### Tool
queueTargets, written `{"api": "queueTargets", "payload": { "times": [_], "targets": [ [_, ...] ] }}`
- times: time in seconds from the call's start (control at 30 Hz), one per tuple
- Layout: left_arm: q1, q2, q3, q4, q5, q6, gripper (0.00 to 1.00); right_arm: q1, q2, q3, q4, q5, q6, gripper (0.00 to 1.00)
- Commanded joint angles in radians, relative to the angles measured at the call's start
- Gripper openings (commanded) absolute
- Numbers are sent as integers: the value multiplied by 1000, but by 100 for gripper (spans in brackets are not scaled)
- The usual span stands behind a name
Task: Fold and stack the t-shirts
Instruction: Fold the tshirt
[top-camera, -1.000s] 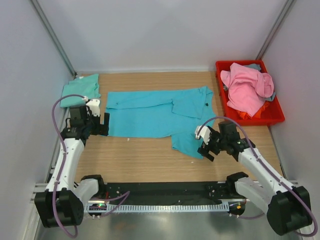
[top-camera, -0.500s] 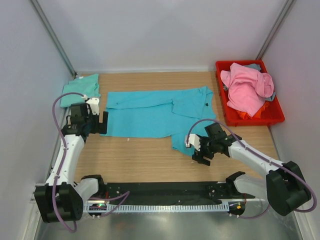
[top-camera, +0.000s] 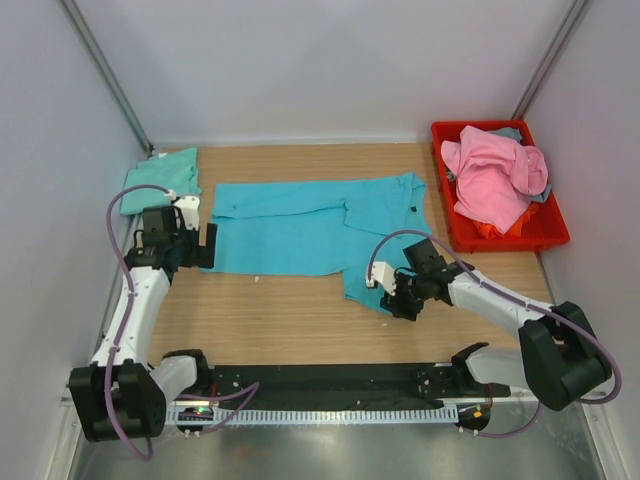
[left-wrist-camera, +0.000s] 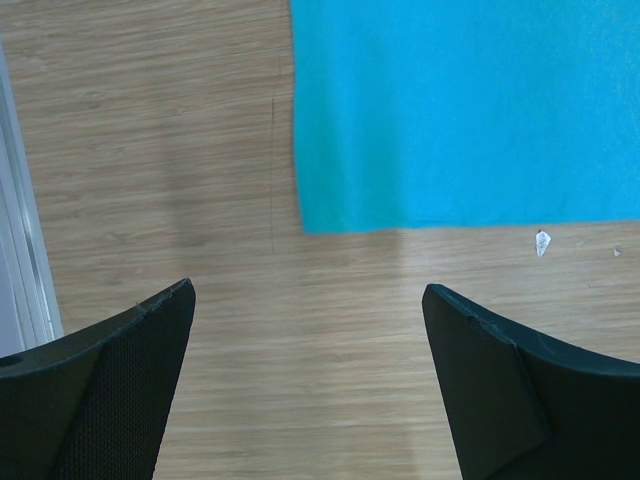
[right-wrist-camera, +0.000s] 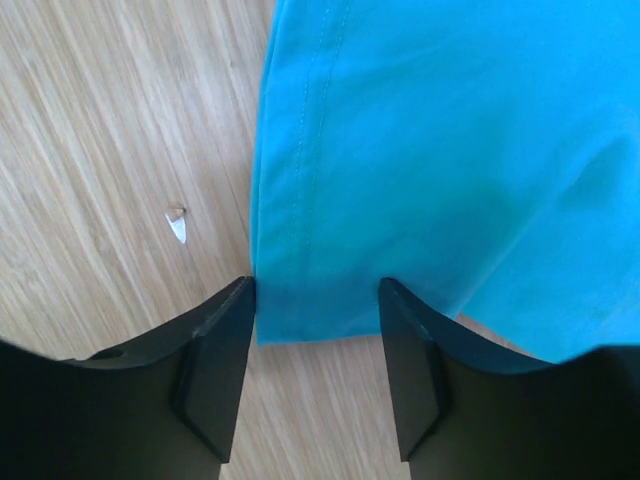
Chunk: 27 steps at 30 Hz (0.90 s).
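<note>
Turquoise t-shirt (top-camera: 300, 228) — far side folded in, another fold likely. Right pincer (right-wrist-camera: 315, 290) astride hem corner, jaws apart (unclamped); left pincer (left-wrist-camera: 308, 290) wide open — next: pinch, lift.

Turquoise t-shirt (top-camera: 300, 235) flat on the table (top-camera: 280, 315), right hand (top-camera: 398, 303) at its near right corner

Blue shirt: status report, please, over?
Left gripper open, above the table beside the blue shirt. Right gripper open, straddling its near corner. Tiny white scrap beside that corner.
</note>
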Motion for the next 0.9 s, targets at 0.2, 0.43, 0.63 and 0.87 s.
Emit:
{"api": "queueTargets", "payload": {
  "times": [0.2,0.43,0.63,0.87],
  "targets": [
    [0,-10,16,-6,-41,70,96,6,64,12,12,82,11,47],
    [1,-3,24,-32,-105,109,96,6,-24,25,-66,91,16,55],
    [0,9,38,-32,-93,95,96,5,-7,29,-77,94,24,60],
    [1,17,38,-50,-108,112,96,3,59,29,-63,91,16,47]
  ]
}}
